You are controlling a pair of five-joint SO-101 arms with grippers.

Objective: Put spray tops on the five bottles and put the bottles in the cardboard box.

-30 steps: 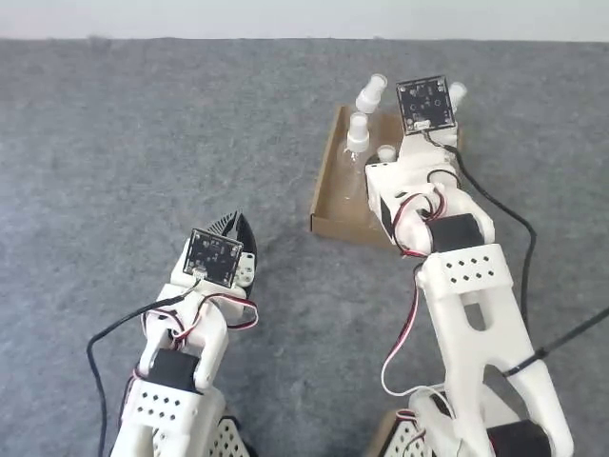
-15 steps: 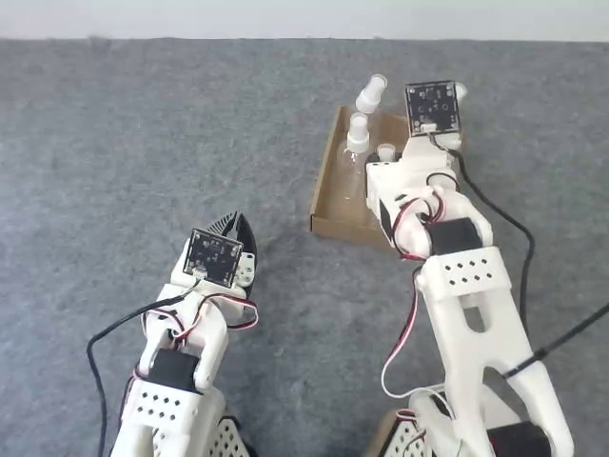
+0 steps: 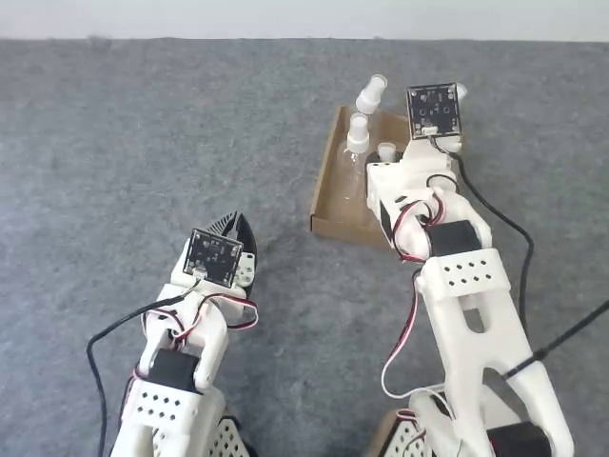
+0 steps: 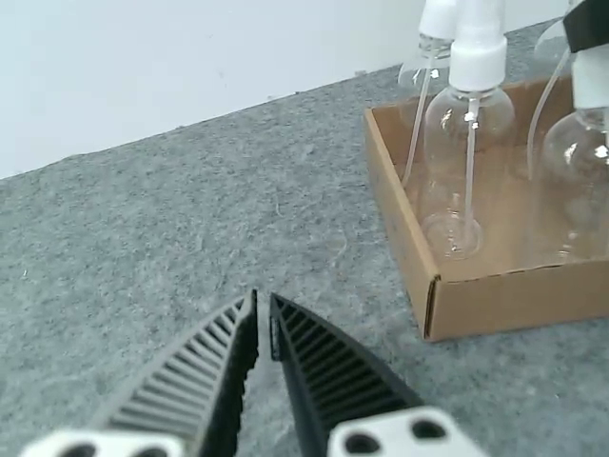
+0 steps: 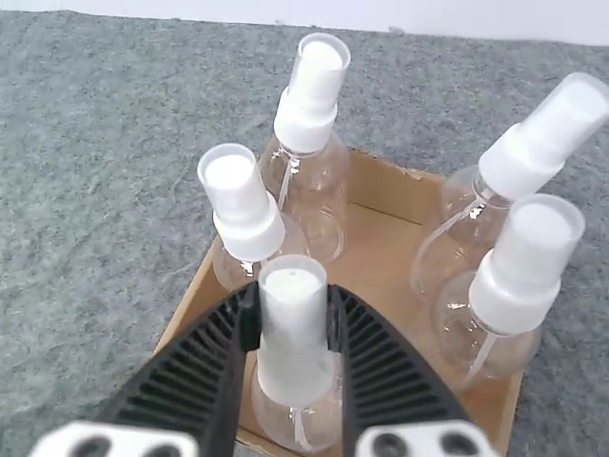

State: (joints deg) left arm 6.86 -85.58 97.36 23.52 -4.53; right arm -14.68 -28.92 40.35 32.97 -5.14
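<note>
Cardboard box [image 4: 514, 300]: five capped spray bottles [image 5: 309, 95] inside. Right end effector [image 5: 291, 297]: clamped on the spray bottle [image 5: 295, 381] by the box's edge. Left end effector [image 4: 264, 309]: narrow gap, over open table [image 3: 143, 124], well apart from the box.

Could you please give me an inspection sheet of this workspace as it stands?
Surface: grey felt, flat.
Job's things: five bottles, all capped, inside the cardboard box.
Clutter: nothing seen.
Grippers: right gripper closed on one bottle's spray top in the box; left gripper shut, empty, over the felt.
Cables: servo wires looped at both arms; black cable trailing beside the right arm.
Surroundings: pale wall beyond the felt.
</note>
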